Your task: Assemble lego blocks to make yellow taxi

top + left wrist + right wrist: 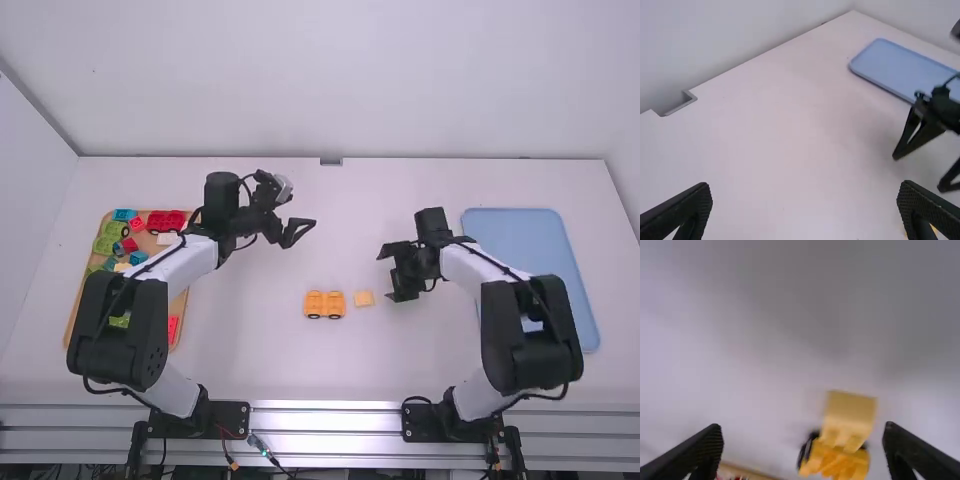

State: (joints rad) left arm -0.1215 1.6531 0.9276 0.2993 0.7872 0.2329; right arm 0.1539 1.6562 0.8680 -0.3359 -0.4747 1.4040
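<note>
The table has a smooth, matt white top, and the wall behind it is matt too. Bare metal with a soft shine makes up the rail. The brick tray looks like wood, its bricks like hard plastic. Smooth plastic also seems right for the blue tray, low in gloss. The wheeled yellow-orange base and paler block look like moulded plastic, smooth-faced. Left gripper and right gripper have matt black fingers, finely textured in the left wrist view.
</note>
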